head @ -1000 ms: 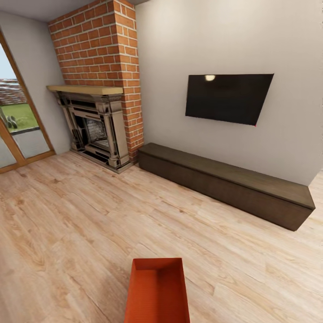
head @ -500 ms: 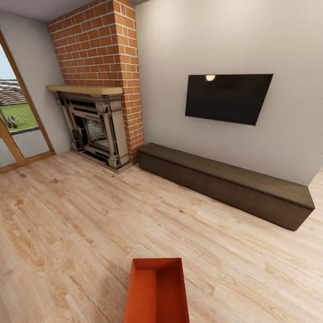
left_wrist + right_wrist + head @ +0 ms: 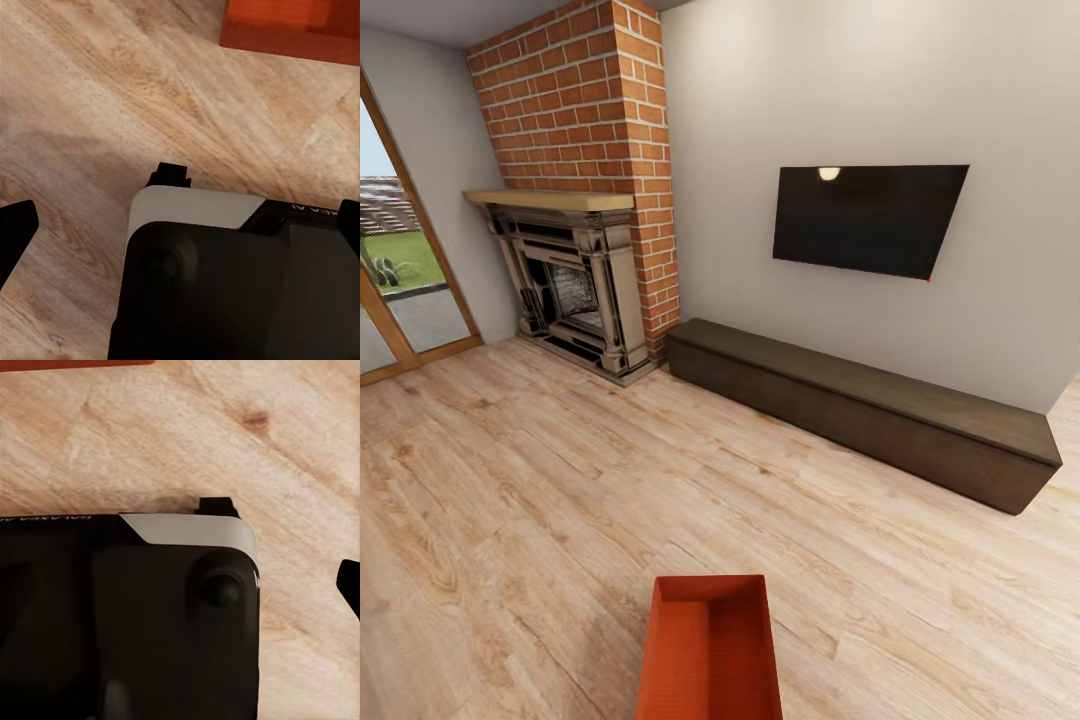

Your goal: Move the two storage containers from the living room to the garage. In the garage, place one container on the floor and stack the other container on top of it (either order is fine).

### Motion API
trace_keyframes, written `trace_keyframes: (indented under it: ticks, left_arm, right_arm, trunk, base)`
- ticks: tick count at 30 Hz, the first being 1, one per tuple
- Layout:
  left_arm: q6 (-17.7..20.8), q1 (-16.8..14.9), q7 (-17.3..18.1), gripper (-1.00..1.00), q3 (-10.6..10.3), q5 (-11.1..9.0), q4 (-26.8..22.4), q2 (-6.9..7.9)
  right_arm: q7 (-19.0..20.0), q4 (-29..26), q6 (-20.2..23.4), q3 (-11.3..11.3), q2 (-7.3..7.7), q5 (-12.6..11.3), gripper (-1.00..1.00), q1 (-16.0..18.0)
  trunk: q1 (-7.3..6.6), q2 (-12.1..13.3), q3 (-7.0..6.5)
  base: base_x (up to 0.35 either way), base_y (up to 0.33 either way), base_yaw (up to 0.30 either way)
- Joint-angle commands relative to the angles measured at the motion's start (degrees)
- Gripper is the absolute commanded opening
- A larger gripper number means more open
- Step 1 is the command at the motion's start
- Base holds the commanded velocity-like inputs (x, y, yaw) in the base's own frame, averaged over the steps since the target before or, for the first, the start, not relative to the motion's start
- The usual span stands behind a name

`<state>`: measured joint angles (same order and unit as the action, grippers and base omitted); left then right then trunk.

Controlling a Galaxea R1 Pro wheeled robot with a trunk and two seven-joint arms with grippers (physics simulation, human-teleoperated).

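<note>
Head view: an open-top red-orange bin (image 3: 709,650) is seen at the bottom edge of the picture, cut off there, on the light plank floor (image 3: 540,500). Well beyond the bin, a brick fireplace (image 3: 575,200) stands against the far wall, with a long dark bench (image 3: 860,410) touching its right side and running along the wall under a wall-mounted TV (image 3: 870,218). A glass door (image 3: 395,270) is set left of the fireplace. Between the bin and the fireplace, a wide stretch of bare planks is left open on all sides.

Left wrist view: the robot's base (image 3: 225,285) is seen over the planks, and a red-orange bin (image 3: 292,30) is cut by the picture's edge, apart from the base. Dark finger tips (image 3: 15,236) are seen at both side edges, so the left pincer stands spread apart, holding nothing.

Right wrist view: the base (image 3: 127,622) is seen over planks, with a sliver of bin (image 3: 75,364) at the edge. One dark finger tip (image 3: 349,585) is visible; whether the right pincer is apart or together cannot be told.
</note>
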<state>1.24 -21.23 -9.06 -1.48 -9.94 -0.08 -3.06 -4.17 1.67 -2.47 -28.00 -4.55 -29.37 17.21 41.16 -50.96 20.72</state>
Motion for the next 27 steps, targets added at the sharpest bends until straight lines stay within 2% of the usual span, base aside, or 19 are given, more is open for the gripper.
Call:
trace_keyframes:
  ticks: [1,9,27]
  left_arm:
    - [0.14,-0.04,-0.16,1.00,-0.19,-0.43,-0.01,-0.01]
    - [0.14,-0.04,-0.16,1.00,-0.20,-0.43,-0.01,-0.01]
    - [0.15,-0.04,-0.16,1.00,-0.27,-0.39,-0.01,-0.01]
  right_arm:
    - [-0.05,0.18,-0.26,-0.47,-0.06,-0.51,1.00,0.06]
    - [-0.05,0.18,-0.26,-0.47,-0.10,-0.48,1.00,0.09]
    - [-0.05,0.18,-0.26,-0.47,-0.10,-0.42,1.00,0.09]
  trunk:
    - [0.00,-0.04,0.06]
    - [0.00,-0.04,0.21]
    - [0.00,-0.04,1.84]
  base:
    - [0.000,0.000,0.000]
    - [0.000,0.000,0.000]
    - [0.000,0.000,0.000]
